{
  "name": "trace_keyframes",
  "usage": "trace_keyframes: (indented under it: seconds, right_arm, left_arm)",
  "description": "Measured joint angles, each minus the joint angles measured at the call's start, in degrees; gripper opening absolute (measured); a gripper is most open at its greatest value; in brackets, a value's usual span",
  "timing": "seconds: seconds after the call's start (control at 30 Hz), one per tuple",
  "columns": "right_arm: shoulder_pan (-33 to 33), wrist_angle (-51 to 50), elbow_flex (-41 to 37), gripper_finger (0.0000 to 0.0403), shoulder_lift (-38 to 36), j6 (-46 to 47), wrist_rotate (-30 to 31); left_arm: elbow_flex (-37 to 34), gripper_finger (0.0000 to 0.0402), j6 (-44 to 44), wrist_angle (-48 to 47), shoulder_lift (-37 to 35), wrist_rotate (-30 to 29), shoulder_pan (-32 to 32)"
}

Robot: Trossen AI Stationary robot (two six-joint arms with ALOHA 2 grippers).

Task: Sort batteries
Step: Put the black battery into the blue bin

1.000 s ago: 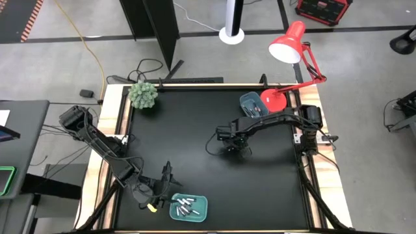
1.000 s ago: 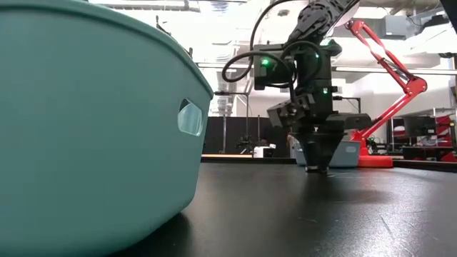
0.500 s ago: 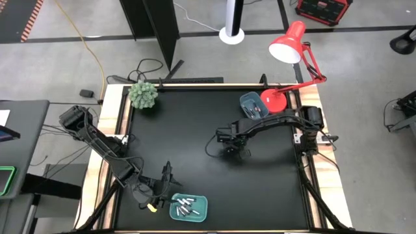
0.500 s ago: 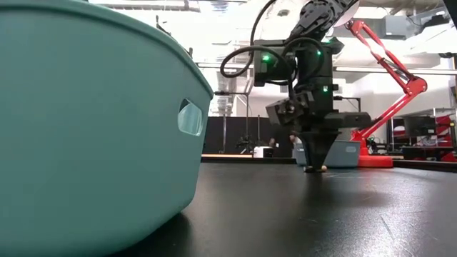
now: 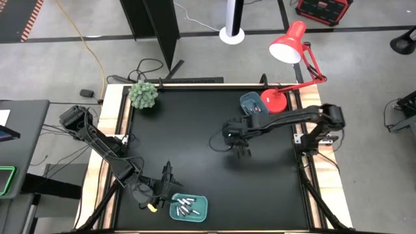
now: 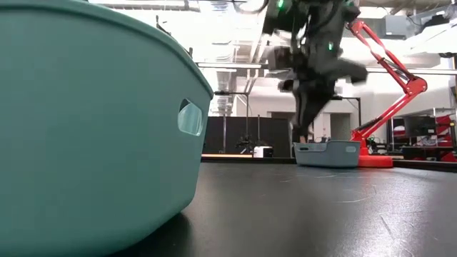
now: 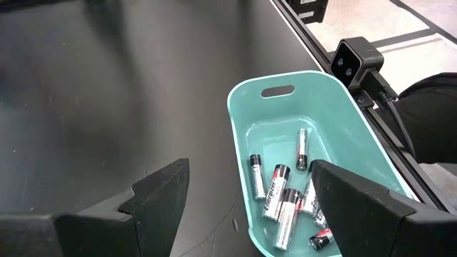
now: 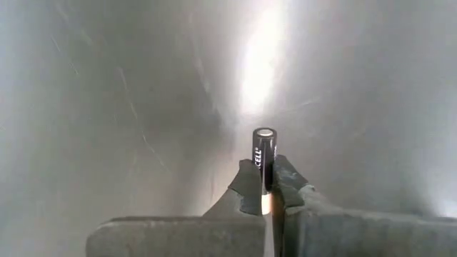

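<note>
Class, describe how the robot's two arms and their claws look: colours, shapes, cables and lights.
Both arms are dark, jointed links. The left arm has a yellow spot near its wrist; its left claw has two broad, flat black fingers. The right arm trails looping black cables, shows green lights, and ends in the narrow dark right claw.

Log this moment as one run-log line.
right gripper: shut on battery, raised over mid-table | left gripper: open, beside teal tray | blue tray: far right corner
</note>
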Motion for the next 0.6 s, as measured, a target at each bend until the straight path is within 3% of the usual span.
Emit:
trace_keyframes:
  seconds: [0.17,0.3,0.47,0.6]
  right_arm:
    - [-4.5,2.4,0.1,0.0000,-6.3,6.5,1.7]
    - [-9.4,-1.2,0.1,0.0000,-8.9,14.3,9.8]
    - [-16.4,-7.4,0.1,0.0000,-8.3,25.3,20.2]
    - [-20.9,-10.2,0.1,0.0000,-5.0,30.1,22.9]
  left_arm:
    - [0.0,0.0292,0.0,0.0,0.0,0.0,0.0]
    - [0.0,0.0292,0.0,-0.1,0.0,0.0,0.0]
    - [0.0,0.0292,0.0,-0.2,0.0,0.0,0.0]
    - [0.0,0.0292,0.0,-0.2,0.0,0.0,0.0]
